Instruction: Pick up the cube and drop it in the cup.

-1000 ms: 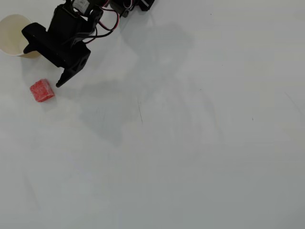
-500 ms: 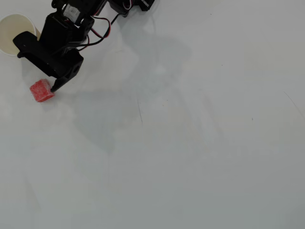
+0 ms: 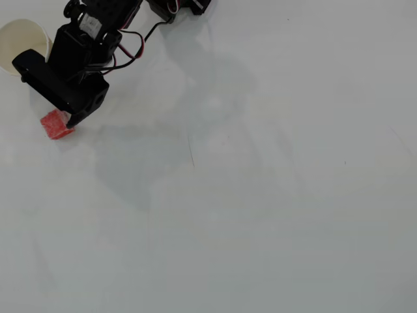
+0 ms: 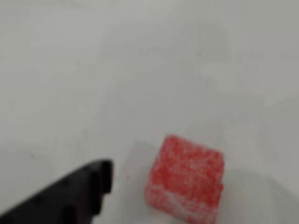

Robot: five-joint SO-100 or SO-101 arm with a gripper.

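The cube (image 3: 57, 124), small, red and speckled white, lies on the white table at the far left of the overhead view. The black gripper (image 3: 68, 119) reaches down right beside it, its tip still higher than the cube and not touching it. In the wrist view the cube (image 4: 187, 184) is close and blurred at the bottom centre. One black finger (image 4: 88, 186) sits to its left with a clear gap between them; the other finger does not show. The gripper looks open and holds nothing. The cup (image 3: 19, 40), cream-white, stands at the top left corner, partly hidden behind the arm.
The arm's black body and cables (image 3: 124, 39) cross the top left of the overhead view. The white table (image 3: 260, 195) stretches to the right and toward the front, with only the arm's shadow on it.
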